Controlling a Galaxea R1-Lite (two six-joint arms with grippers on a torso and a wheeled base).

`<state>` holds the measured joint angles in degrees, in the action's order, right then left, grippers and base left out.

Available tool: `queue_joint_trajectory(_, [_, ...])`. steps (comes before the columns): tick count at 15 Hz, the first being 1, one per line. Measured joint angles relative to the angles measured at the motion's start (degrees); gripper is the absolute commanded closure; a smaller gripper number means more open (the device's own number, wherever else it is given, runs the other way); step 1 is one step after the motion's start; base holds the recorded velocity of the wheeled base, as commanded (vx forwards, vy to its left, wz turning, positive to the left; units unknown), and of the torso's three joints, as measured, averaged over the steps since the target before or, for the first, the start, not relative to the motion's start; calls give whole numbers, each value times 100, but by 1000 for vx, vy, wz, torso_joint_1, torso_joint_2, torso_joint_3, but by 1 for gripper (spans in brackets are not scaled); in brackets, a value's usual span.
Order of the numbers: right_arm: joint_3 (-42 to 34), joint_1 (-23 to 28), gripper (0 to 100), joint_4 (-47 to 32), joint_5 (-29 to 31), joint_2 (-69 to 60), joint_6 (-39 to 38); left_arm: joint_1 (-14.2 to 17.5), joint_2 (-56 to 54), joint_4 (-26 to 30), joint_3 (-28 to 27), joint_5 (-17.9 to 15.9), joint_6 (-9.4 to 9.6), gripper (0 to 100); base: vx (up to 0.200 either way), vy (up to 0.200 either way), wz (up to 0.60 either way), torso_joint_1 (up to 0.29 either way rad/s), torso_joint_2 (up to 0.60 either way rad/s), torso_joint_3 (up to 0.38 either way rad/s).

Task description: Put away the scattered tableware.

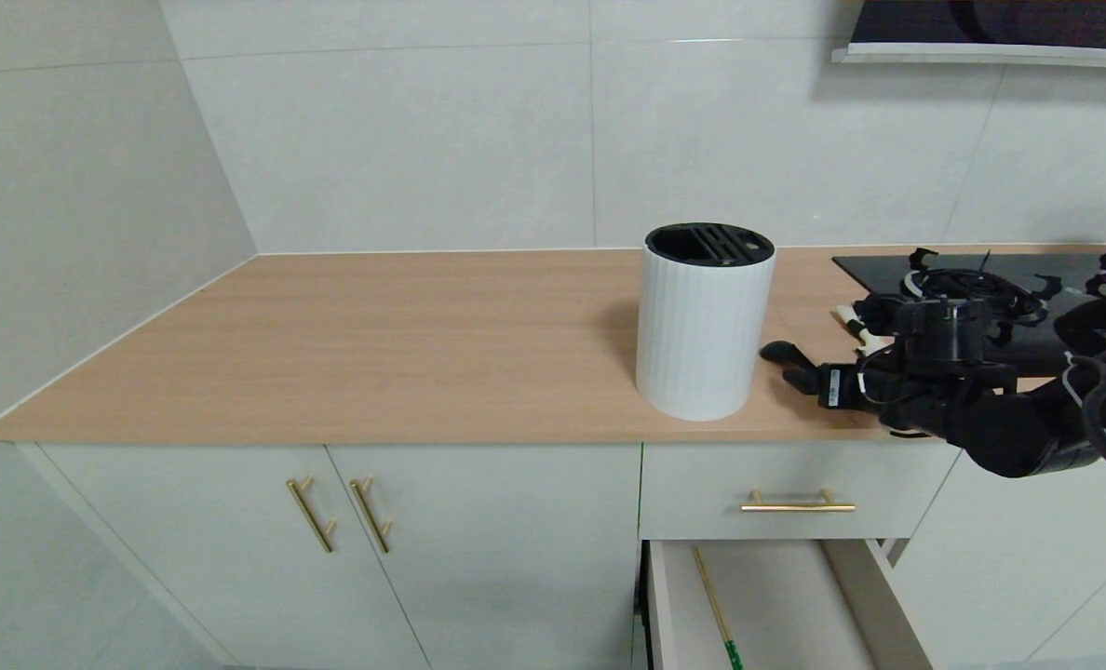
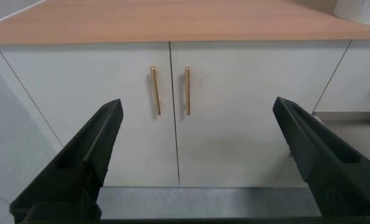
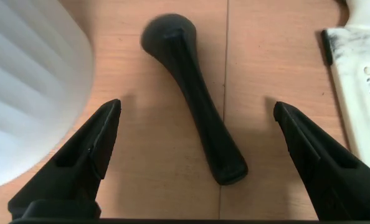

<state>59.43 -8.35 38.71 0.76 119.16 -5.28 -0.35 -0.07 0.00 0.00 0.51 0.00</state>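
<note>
Tableware lies loose on the light wooden countertop (image 1: 376,344), just right of the white ribbed cylindrical holder with a black slotted top (image 1: 705,326). The holder stands upright near the counter's front edge, and we judge it to be where the pieces belong.

The black club-shaped utensil with a rounded knob end (image 3: 194,106) lies flat on the wood. Its knob points toward the holder, close beside it but not touching. Farther right, by the edge of the black glass hob (image 1: 981,279), lies the white knife-like piece (image 3: 362,81), apart from the black utensil.

We read the right gripper (image 3: 196,118) as lined up for a pick. It hangs over the black utensil with its two fingers spread wide, one on each side of the shaft, clear of it and holding nothing. Spanning the narrow shaft rather than the knob should, in our view, give the pads a straight line to close on.

The left gripper (image 2: 197,112) is low in front of the white cabinet doors with slim gold handles (image 2: 235,124). Its fingers are equally wide apart and empty, and we take it as parked out of the way.

Below the counter at the right, a white drawer (image 1: 795,596) is pulled out, with a thin wooden chopstick with a green tip (image 1: 713,605) lying inside. It may be another place for stowing.
</note>
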Motion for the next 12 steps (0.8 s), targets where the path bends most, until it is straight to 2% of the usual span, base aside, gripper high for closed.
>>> queue_joint_trajectory(8, [60,4,0,18,156,154,6,0,0,0,0,0,0,0,0,0,0,0,0,0])
queue_joint_trajectory(9, [62,4,100,21,156,158,4,0,0,0,0,0,0,0,0,0,0,0,0,0])
queue_joint_trajectory(12, [66,-5,100,18,156,160,0,2,0,0,0,0,0,0,0,0,0,0,0,0])
